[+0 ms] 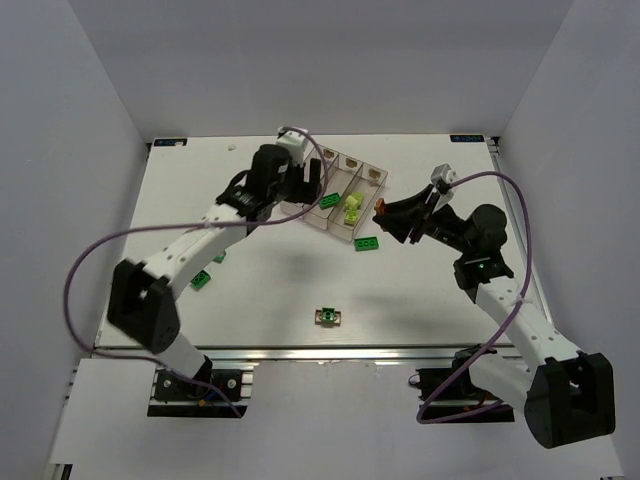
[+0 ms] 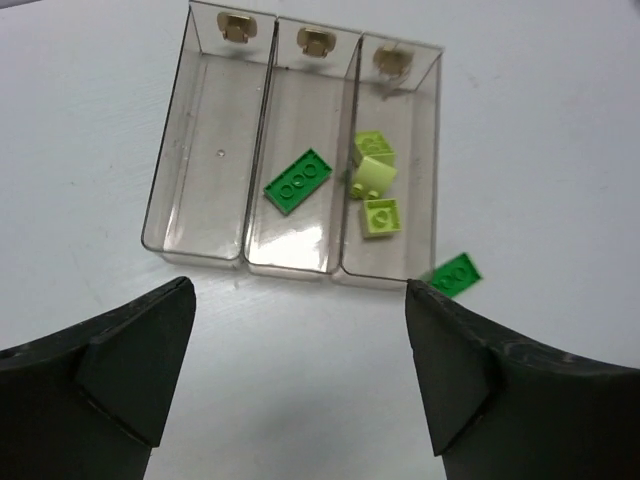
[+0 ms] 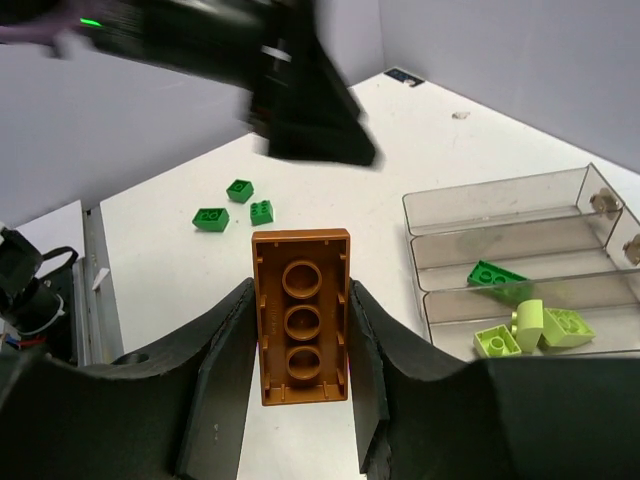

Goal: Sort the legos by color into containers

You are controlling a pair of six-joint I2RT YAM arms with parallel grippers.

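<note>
Left gripper (image 2: 299,292), jaws spread and empty, hangs over the containers (image 2: 193,252): left bin bare, middle bin holding a green brick (image 2: 297,181), right bin holding pale yellow-green bricks (image 2: 375,180). Right gripper (image 3: 300,300) clamps an orange-brown brick (image 3: 301,350). Risk: the left arm (image 1: 195,245) crowds the containers, so delivery could end in a collision.

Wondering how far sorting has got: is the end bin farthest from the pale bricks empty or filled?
Empty: the left wrist view shows only bare clear floor in that end bin; no brick lies inside.
</note>
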